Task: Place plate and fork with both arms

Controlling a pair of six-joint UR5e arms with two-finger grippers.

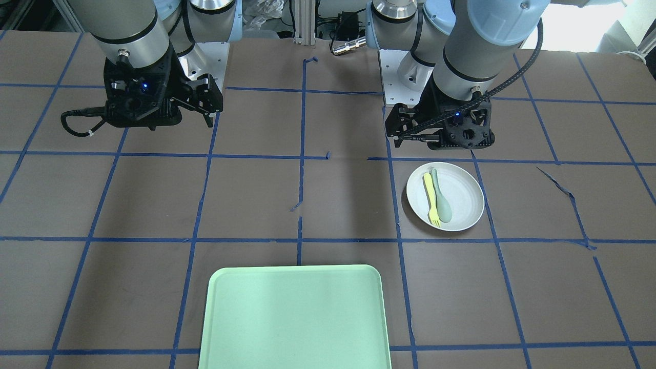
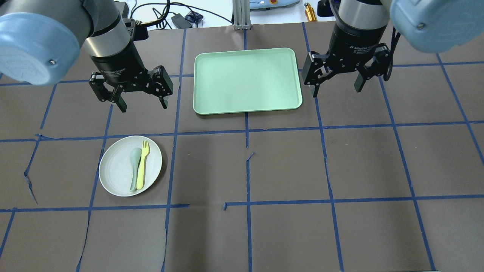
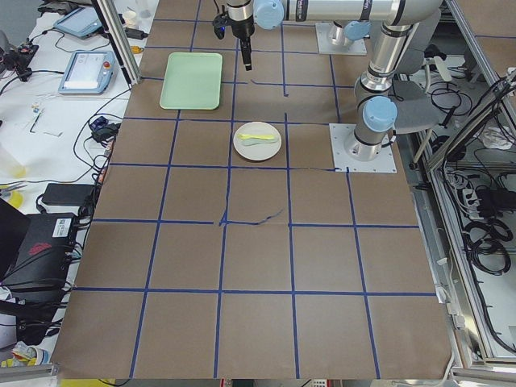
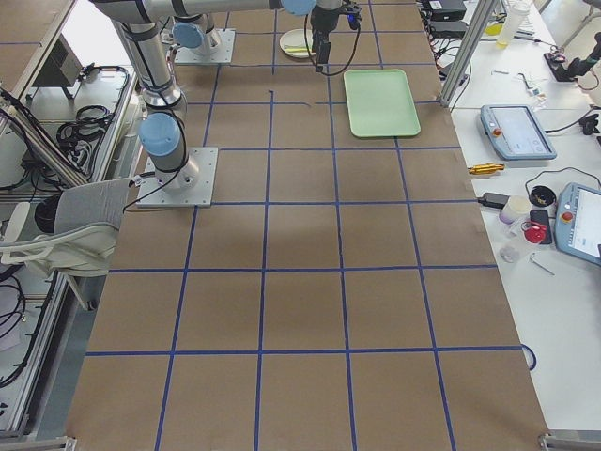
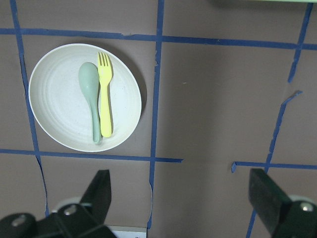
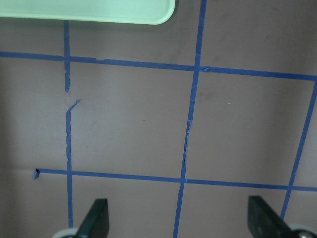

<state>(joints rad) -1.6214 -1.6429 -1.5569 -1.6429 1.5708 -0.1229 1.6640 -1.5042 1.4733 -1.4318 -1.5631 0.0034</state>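
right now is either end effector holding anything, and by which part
Nothing is held. The left end effector and right end effector are both open and empty; the fork lies on the plate.

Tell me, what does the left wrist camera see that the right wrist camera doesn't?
Only the left wrist view shows the plate, with the yellow fork and grey-green spoon lying side by side on it. Only the right wrist view plainly shows a rounded corner of the green tray; the left catches just a sliver at its top edge. Both show the brown table with blue tape lines, and each its own open gripper at the bottom: left gripper, right gripper.
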